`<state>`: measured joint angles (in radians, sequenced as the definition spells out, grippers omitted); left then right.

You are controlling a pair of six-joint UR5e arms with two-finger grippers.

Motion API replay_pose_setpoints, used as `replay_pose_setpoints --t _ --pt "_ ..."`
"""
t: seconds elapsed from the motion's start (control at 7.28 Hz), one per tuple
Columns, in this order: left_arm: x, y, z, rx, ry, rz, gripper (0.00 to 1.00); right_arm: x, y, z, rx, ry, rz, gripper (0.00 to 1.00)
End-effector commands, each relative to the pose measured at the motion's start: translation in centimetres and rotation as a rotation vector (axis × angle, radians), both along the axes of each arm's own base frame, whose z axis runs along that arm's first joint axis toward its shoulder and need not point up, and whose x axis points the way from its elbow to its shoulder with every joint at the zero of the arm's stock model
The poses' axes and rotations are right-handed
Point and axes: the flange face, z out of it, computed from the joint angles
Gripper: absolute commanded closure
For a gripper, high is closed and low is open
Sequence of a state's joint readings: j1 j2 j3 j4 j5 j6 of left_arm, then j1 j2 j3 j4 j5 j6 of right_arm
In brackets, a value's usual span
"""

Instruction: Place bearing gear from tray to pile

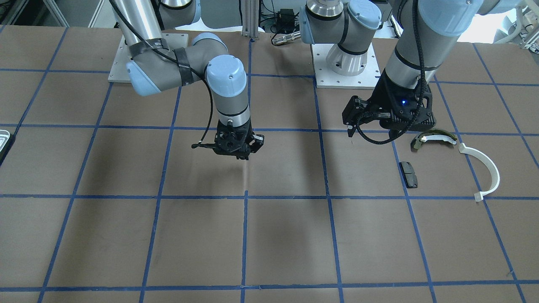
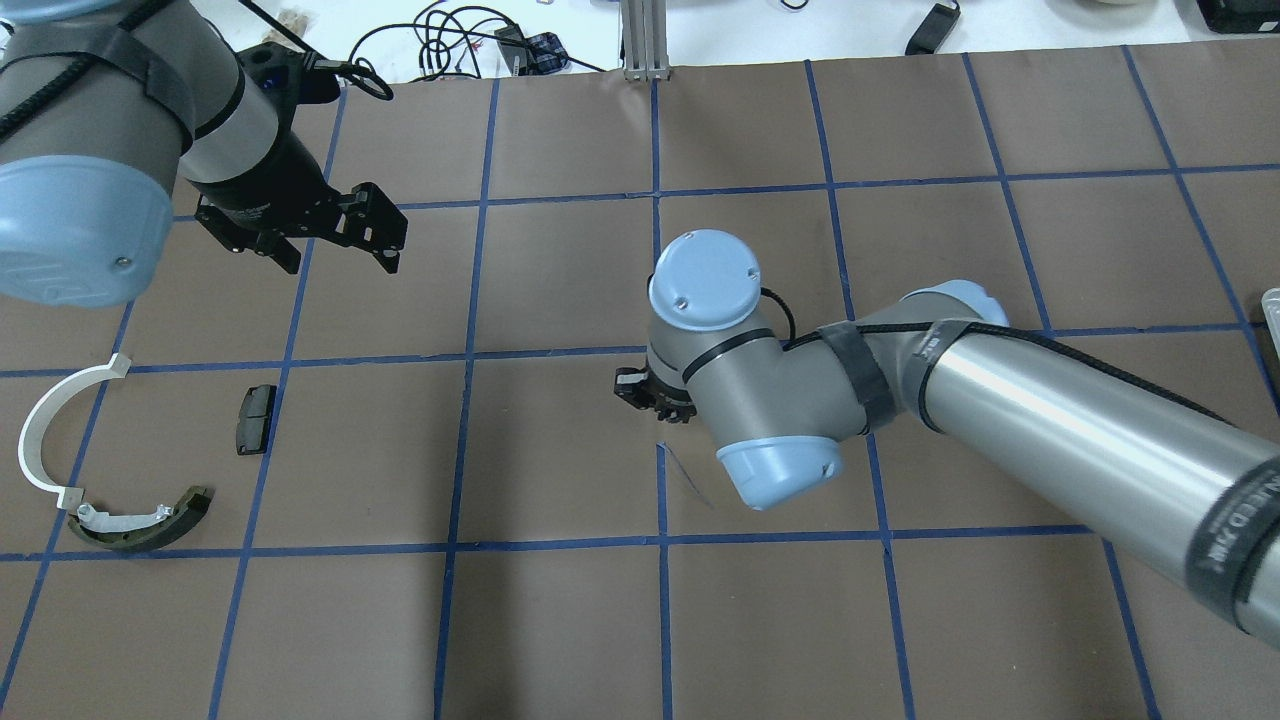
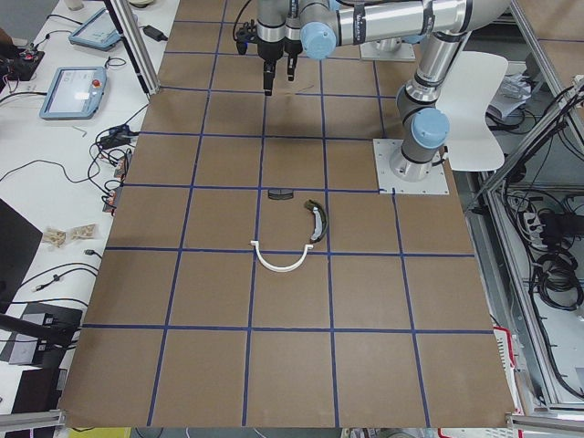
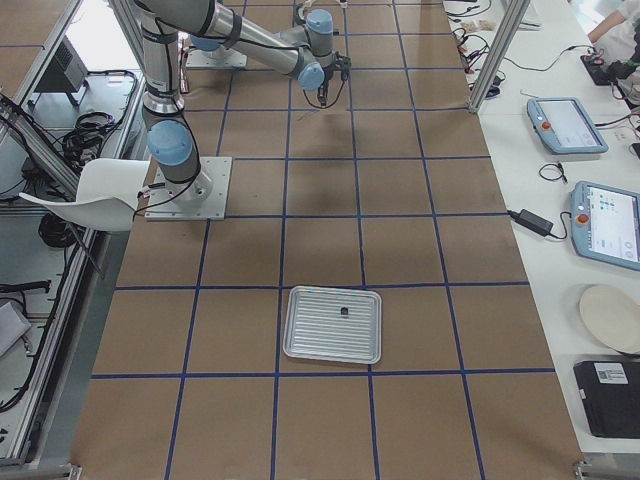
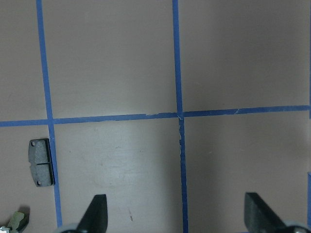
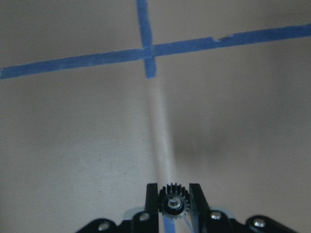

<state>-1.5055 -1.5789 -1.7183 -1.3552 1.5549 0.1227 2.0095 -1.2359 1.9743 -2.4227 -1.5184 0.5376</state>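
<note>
The right gripper (image 6: pixel 174 194) is pinching a small black toothed bearing gear (image 6: pixel 172 204) between its nearly closed fingers. The gear is sitting upright at the very tips, with its bore facing the wrist camera. This gripper is hanging above bare table near the middle, well apart from the tray (image 4: pixel 300 340) at the robot's right end, where one small dark part, too small to name, is lying. The pile is lying at the far left: an olive-green brake shoe (image 2: pixel 150 525), a white half-ring arc (image 2: pixel 45 420) just beside its end, and a black pad (image 2: pixel 255 418) near both. The left gripper (image 5: pixel 176 216) is hovering close to that pile, wide open and holding nothing.

By the look of it, the carry is under way and the release is not yet done. The step is calling for the grip to stay unchanged until the release, since the teeth are offering little contact. It is also asking for a low release near the table's middle, so the round gear is not rolling away, and for a path clear of the left arm hanging close over the pile
</note>
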Motion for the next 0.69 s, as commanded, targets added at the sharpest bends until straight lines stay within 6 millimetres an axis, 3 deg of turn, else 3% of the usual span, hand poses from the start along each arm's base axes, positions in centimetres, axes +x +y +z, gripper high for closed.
replay_pose_setpoints --t 0.0,0.14,0.27,0.41,0.55 --pt "0.3 0.4 -1.0 0.035 -0.001 0.005 0.0 2.0 0.9 -2.6 -0.003 -0.008 0.044 0.62" --pt "0.5 0.9 -1.6 0.049 0.0 0.016 0.0 1.6 0.0 -1.9 -0.047 -0.024 0.039 0.01" --pt "0.5 1.1 -2.5 0.066 0.006 0.014 0.0 1.4 -1.3 -0.4 -0.143 -0.071 0.029 0.0" --pt "0.0 0.8 -3.4 0.085 0.014 0.016 0.0 -0.7 -3.1 0.7 -0.186 -0.039 0.08 0.0" --pt "-0.9 0.6 -4.8 0.103 0.013 0.025 0.0 -5.0 -5.2 1.6 -0.173 0.005 0.164 0.0"
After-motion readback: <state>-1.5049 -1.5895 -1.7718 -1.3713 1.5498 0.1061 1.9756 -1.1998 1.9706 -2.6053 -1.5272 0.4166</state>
